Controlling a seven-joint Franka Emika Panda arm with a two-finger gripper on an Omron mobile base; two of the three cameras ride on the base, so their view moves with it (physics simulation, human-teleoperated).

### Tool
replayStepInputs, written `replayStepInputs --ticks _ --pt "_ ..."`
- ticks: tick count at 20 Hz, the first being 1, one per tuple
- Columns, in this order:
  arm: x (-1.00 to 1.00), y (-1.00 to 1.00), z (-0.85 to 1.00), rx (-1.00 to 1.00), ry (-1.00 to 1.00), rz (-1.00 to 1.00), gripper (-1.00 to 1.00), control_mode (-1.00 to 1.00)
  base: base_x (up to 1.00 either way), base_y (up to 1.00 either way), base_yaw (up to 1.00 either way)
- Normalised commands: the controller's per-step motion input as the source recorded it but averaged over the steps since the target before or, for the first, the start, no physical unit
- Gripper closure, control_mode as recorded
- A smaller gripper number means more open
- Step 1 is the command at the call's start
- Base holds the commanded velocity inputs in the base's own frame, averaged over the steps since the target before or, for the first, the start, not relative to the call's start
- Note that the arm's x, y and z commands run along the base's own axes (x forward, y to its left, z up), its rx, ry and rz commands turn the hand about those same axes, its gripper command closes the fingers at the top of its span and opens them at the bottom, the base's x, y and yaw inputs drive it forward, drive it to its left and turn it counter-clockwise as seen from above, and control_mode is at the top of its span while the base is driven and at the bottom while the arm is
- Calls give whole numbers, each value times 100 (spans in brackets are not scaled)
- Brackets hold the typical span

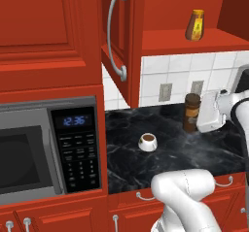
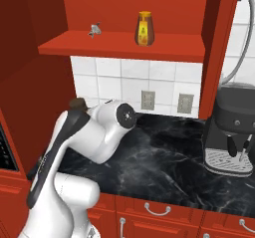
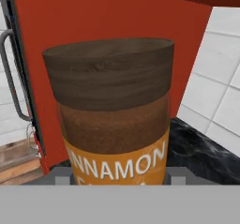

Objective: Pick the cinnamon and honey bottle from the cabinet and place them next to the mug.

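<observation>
The tool (image 1: pixel 199 117) grips one cinnamon (image 1: pixel 191 110); one honey bottle (image 1: pixel 195 25) shelved, one mug (image 1: pixel 147 141) on counter.

- Cinnamon (image 3: pixel 115 120): base cut off at the hand view's lower edge; label reads partly.
- Coffee machine (image 2: pixel 230 137): cut off by the right base view's edge.
- Small grey object (image 2: pixel 93 30) on shelf: too small to identify.

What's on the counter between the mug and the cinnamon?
Nothing: left base view shows bare black counter between the mug and the cinnamon.
</observation>
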Motion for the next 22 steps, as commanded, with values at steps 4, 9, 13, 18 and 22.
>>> replayStepInputs --ticks 4,9,13,18,22 --pt "57 -7 0 0 0 6 100 -100 0 0 0" --pt "34 -1 -20 2 5 10 100 -100 0 0 0" --pt "23 -3 -29 7 5 18 100 -100 0 0 0" --pt "17 -11 -25 8 0 13 100 -100 0 0 0" --pt "22 -7 -37 4 0 5 100 -100 0 0 0"
